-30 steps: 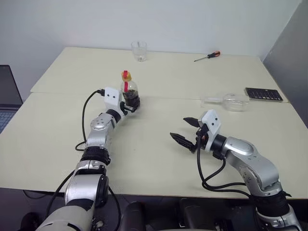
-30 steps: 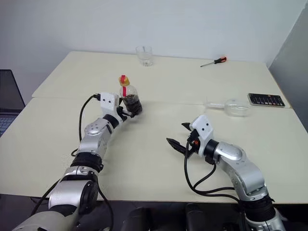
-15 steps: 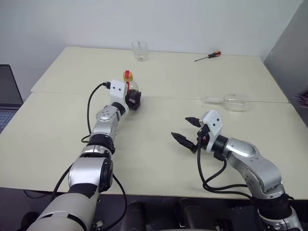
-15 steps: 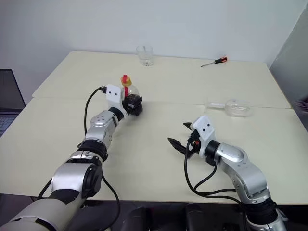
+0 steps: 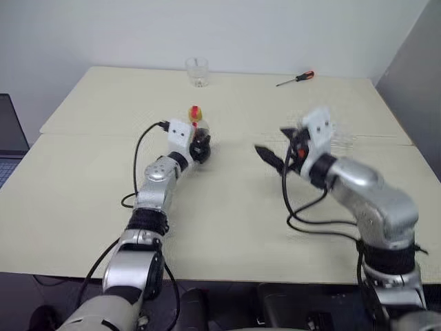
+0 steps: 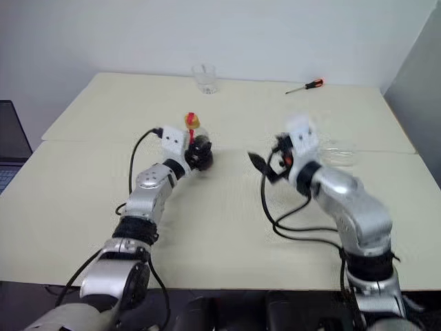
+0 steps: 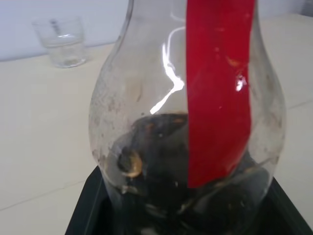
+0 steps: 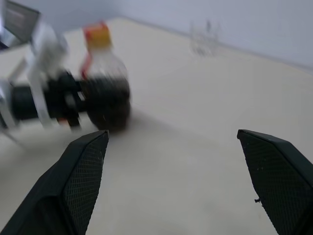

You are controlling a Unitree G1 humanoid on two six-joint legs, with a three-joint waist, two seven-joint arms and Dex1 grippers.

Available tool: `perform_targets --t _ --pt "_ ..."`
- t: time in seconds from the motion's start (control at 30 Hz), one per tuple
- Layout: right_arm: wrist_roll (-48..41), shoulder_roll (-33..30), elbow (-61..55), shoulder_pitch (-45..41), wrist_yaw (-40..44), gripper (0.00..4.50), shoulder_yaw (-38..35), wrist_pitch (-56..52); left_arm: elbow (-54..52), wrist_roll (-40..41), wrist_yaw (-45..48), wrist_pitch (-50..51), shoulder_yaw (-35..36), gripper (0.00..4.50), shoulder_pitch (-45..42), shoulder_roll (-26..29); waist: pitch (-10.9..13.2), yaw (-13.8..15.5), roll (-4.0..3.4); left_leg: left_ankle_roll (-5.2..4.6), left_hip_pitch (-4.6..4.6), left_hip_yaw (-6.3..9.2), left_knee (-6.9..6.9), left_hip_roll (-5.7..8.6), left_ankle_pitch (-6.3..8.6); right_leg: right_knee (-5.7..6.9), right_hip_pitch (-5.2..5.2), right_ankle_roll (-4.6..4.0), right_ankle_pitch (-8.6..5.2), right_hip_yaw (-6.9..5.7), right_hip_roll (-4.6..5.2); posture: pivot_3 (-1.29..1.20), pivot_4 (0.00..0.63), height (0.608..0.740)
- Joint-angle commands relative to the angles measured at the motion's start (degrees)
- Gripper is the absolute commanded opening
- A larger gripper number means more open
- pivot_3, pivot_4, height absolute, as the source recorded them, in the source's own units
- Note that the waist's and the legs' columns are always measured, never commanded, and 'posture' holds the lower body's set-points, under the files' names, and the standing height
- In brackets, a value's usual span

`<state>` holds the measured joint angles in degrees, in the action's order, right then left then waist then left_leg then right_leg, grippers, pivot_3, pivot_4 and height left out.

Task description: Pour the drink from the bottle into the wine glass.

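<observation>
The pale cream table top (image 5: pixel 227 207) is evenly, softly lit; white glare is seen on the squat clear plastic bottle (image 7: pixel 186 122); the raised right arm (image 6: pixel 331 186) is motion-blurred.

Office or lab: plain tables (image 5: pixel 89 200), laptop (image 5: pixel 10 141), screwdriver (image 5: pixel 295 78).

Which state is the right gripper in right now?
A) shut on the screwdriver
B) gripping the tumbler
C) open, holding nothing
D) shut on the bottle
C: the right gripper has its two black fingers spread wide over bare table, while the bottle sits apart in the left gripper.
</observation>
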<state>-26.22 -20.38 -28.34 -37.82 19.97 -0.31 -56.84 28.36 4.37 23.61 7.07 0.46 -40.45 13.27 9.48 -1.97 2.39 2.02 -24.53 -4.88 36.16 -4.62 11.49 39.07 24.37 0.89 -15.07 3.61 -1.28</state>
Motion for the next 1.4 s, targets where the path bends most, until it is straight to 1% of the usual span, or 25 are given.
perform_targets --t 0.03,0.13,0.23,0.33,0.57,0.73,1.23,1.33,1.4 --pt "-3.4 2.3 -1.4 -5.9 -1.4 4.50 -1.9 -3.9 -15.3 -0.8 -1.6 8.2 -3.0 1.71 2.0 -1.4 0.0 0.2 0.01 0.00 -0.04 0.05 0.01 -0.02 0.00 -0.01 0.00 -0.02 -0.01 -0.04 0.00 0.00 0.150 0.740" --pt "-5.8 6.3 -1.0 -8.8 -4.1 4.50 -5.1 -4.8 -21.1 0.5 -2.1 12.5 -3.8 1.66 4.2 -3.4 0.0 0.3 0.01 0.00 -0.10 0.10 0.02 0.00 0.00 -0.01 0.01 -0.06 -0.02 0.00 0.01 0.00 0.150 0.740" --pt "-5.9 6.7 -0.9 -9.4 -5.4 4.50 -4.3 -8.0 -25.8 0.3 -1.7 15.0 -7.1 1.59 6.7 -5.7 0.0 0.3 0.01 -0.01 -0.17 0.09 0.12 0.06 0.00 -0.01 0.01 -0.06 -0.01 -0.01 0.13 0.00 0.150 0.740" --pt "-4.6 5.9 0.7 -9.4 -7.1 4.50 -2.8 -12.0 -27.7 0.4 -2.9 16.7 -7.6 1.55 7.0 -7.5 0.0 0.3 0.01 -0.02 -0.18 0.07 0.20 0.15 0.00 -0.01 -0.02 -0.05 -0.02 -0.03 0.27 0.00 0.150 0.740" --pt "-4.6 6.4 2.1 -10.8 -7.7 4.50 -2.4 -13.8 -27.5 -0.1 -3.7 17.3 -8.0 1.41 6.4 -8.6 0.0 0.0 0.00 -0.06 -0.23 0.13 0.34 0.08 0.00 0.01 -0.01 -0.03 -0.02 -0.03 0.13 0.00 0.150 0.740" --pt "-3.3 8.1 4.1 -11.8 -8.7 4.50 -2.4 -10.7 -26.3 -0.7 -3.1 16.2 -8.8 1.31 5.9 -8.4 0.0 0.1 0.00 -0.06 -0.24 0.17 0.31 0.05 0.00 0.00 0.00 -0.03 -0.02 -0.02 0.08 0.00 0.150 0.740" --pt "-0.9 8.0 6.9 -11.5 -9.7 4.50 -1.6 -9.5 -26.7 -1.5 -2.2 14.5 -10.9 1.23 5.5 -8.7 0.0 0.1 0.00 -0.06 -0.25 0.14 0.32 0.08 0.00 -0.02 0.00 -0.01 -0.03 -0.03 0.13 0.00 0.150 0.740" --pt "-0.8 8.2 7.0 -11.2 -10.1 3.90 -1.8 -9.4 -27.1 -1.4 -2.2 14.6 -11.0 1.16 5.7 -8.8 0.0 0.1 0.00 -0.06 -0.25 0.14 0.32 0.08 0.00 -0.02 0.00 -0.01 -0.03 -0.04 0.13 0.00 0.150 0.740" --pt "-0.9 8.4 7.2 -11.0 -10.4 3.27 -1.9 -9.6 -27.3 -1.3 -2.2 14.6 -11.0 1.16 5.7 -8.8 0.0 0.1 0.00 -0.06 -0.25 0.14 0.32 0.08 0.00 -0.02 0.00 0.00 -0.03 -0.03 0.13 0.00 0.150 0.740"
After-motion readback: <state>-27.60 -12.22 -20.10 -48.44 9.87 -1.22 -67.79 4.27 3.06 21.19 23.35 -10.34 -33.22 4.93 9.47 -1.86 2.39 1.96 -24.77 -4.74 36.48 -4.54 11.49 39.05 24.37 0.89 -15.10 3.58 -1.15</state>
